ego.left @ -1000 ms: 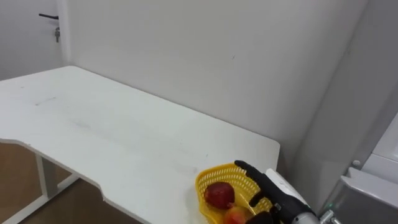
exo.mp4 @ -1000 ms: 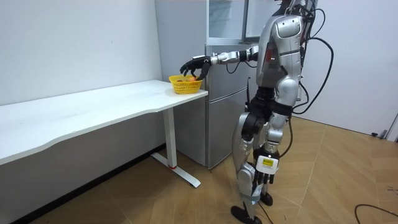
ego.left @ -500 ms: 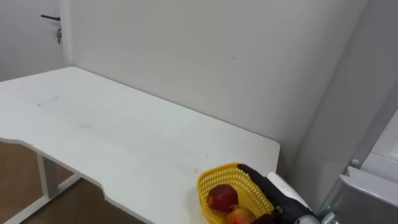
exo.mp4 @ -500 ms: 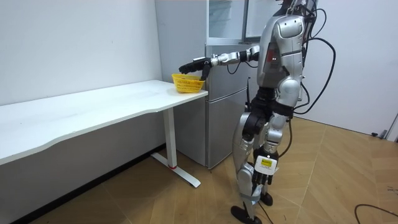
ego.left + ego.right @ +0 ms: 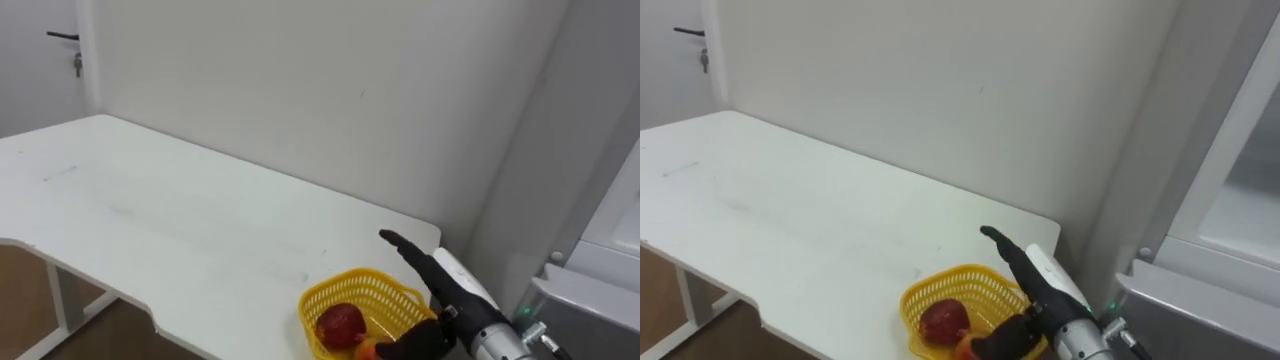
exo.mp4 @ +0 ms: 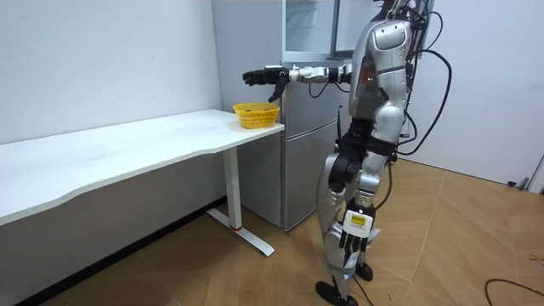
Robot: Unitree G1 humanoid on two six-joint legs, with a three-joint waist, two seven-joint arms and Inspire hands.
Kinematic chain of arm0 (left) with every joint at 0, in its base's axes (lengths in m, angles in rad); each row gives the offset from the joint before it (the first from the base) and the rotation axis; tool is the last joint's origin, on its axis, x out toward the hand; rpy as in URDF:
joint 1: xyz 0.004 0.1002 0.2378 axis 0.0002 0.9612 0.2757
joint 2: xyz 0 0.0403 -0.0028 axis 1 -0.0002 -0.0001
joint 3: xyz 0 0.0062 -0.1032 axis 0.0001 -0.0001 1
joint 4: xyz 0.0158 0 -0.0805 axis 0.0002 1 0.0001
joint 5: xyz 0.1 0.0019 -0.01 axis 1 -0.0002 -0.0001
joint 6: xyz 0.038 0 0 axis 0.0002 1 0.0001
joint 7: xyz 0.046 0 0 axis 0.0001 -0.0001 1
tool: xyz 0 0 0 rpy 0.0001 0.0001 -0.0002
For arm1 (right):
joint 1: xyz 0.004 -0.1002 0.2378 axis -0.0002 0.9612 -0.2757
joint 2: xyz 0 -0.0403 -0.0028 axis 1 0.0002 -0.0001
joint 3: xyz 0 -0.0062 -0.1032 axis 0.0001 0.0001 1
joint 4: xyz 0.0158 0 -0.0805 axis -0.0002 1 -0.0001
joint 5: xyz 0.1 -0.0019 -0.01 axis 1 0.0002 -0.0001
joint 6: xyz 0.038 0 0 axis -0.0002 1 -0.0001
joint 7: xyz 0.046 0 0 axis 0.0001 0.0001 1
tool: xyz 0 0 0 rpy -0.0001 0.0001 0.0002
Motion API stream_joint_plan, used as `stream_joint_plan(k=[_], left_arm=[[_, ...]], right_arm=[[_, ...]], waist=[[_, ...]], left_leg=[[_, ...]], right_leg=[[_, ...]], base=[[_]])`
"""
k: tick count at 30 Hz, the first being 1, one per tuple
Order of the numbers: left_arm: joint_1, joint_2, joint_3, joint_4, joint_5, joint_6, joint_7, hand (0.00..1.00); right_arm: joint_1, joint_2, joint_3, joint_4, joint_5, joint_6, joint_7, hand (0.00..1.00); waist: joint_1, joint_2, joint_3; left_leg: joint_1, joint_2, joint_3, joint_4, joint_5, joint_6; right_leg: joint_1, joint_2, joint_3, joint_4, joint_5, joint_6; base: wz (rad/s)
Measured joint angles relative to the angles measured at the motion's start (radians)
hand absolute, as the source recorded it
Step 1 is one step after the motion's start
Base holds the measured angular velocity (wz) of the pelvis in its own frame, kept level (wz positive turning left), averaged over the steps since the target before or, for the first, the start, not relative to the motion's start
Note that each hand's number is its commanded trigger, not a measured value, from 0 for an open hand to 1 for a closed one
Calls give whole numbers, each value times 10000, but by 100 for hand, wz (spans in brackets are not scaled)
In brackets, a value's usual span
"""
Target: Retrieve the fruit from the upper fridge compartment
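A yellow mesh basket stands on the white table at its right end, close to the fridge. In it lie a red fruit and an orange-red fruit beside it. My right hand hovers open just above and to the right of the basket, fingers stretched out, holding nothing. In the room view my left hand hangs down by my thigh.
The grey fridge stands right of the table's end, and I stand upright in front of it. A white wall runs behind the table. The table's front edge curves inward over wooden floor.
My right hand has risen higher above the basket, fingers straightening. The basket stays on the table's end. The eye view has shifted a little.
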Motion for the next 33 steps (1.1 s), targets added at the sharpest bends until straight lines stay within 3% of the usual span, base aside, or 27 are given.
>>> stream_joint_plan(k=[3, 6, 10, 18, 21, 23, 26, 29, 33], left_arm=[[-28, -86, -5, 61, 43, -93, 3, 0], [-27, -139, 9, 81, 47, -232, 3, 0], [8, -201, 83, 61, 42, -360, 32, 0], [48, -243, 47, 54, 42, -533, 316, 0], [62, -257, 37, 82, 25, -714, 316, 0], [39, -258, -34, 132, -15, -780, 355, 0], [16, -299, -106, 128, -77, -844, 478, 0], [31, -404, -124, 139, -76, -852, 519, 0], [34, -518, -127, 168, -73, -863, 515, 0]], right_arm=[[66, -76, -81, -1062, -3, -78, -54, 0], [91, -82, -267, -2015, 1, -269, -119, 0], [160, -79, -629, -3166, 274, -456, -162, 0], [652, -59, -1116, -4436, 542, -524, -411, 0], [793, 18, -1467, -4929, 561, -701, -416, 0], [1092, 34, -1621, -5425, 554, -739, -605, 0], [1792, 61, -1639, -6218, 508, -1118, -883, 0], [2209, 318, -1887, -6404, 426, -1282, -1067, 0], [2646, 630, -2864, -6676, 889, -1335, -1773, 0]], waist=[[-190, 131, 20], [-357, 324, -22], [-627, 539, -21], [-1147, 543, -50], [-1430, 577, -46], [-1434, 633, -89], [-1532, 777, -76], [-1924, 955, -73], [-2269, 1191, -85]], left_leg=[[56, 2, 63, -72, 0, 0], [133, 25, 167, -103, 0, 1], [181, 61, 282, -118, 1, -1], [175, 154, 744, -249, 2, -3], [268, 156, 840, -265, 1, 0], [400, 182, 982, -351, 0, 0], [630, 241, 1235, -479, 0, -1], [685, 270, 1378, -523, -3, -3], [679, 301, 1524, -529, -6, -8]], right_leg=[[-25, 1, 28, 5, 1, 0], [-42, 12, 118, 1, 2, 0], [-33, 56, 324, 2, 2, 0], [-316, 126, 820, 56, 25, -36], [-290, 126, 957, 82, 42, -28], [-257, 147, 1088, 87, 42, -27], [-222, 194, 1335, 152, 42, -28], [-238, 226, 1477, 161, 53, -45], [-356, 264, 1578, 252, 62, -59]], base=[[-11], [-11], [-9], [-17], [-13], [-18], [-23], [-15], [-12]])
